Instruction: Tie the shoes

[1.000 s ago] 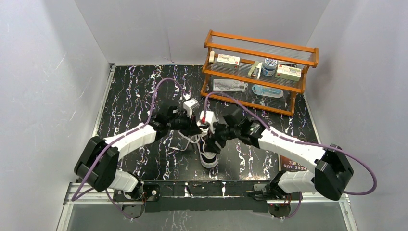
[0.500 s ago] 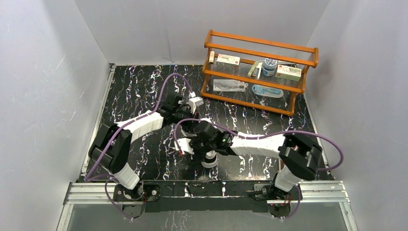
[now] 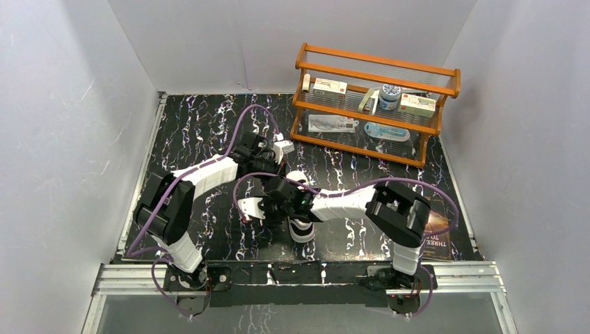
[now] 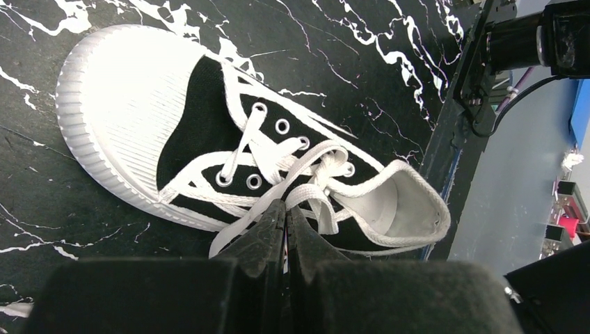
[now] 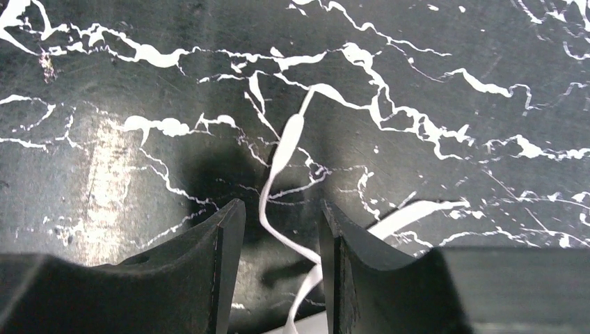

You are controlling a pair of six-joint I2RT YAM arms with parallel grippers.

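Observation:
The black canvas sneaker point(image 4: 209, 132), with white toe cap and white lining, lies on the dark marbled table. In the top view only part of it point(image 3: 300, 233) shows under the right arm. My left gripper point(image 4: 284, 209) is shut, its tips at the side of the shoe's opening, with a white lace point(image 4: 306, 167) running from the eyelets into them. In the top view it point(image 3: 277, 161) sits at the shoe's left side, toward the back. My right gripper point(image 5: 278, 216) is open just above the table, left of the shoe point(image 3: 261, 209). A loose lace end point(image 5: 285, 149) lies between its fingers, not gripped.
An orange wooden rack point(image 3: 376, 104) with boxes and a jar stands at the back right. A printed card point(image 3: 435, 233) lies at the table's right side. White walls close in the left, back and right. The right arm stretches across the shoe.
My right arm has swung across from right of the shoe to its left, with the gripper now open over a lace end. My left gripper has stayed at the shoe.

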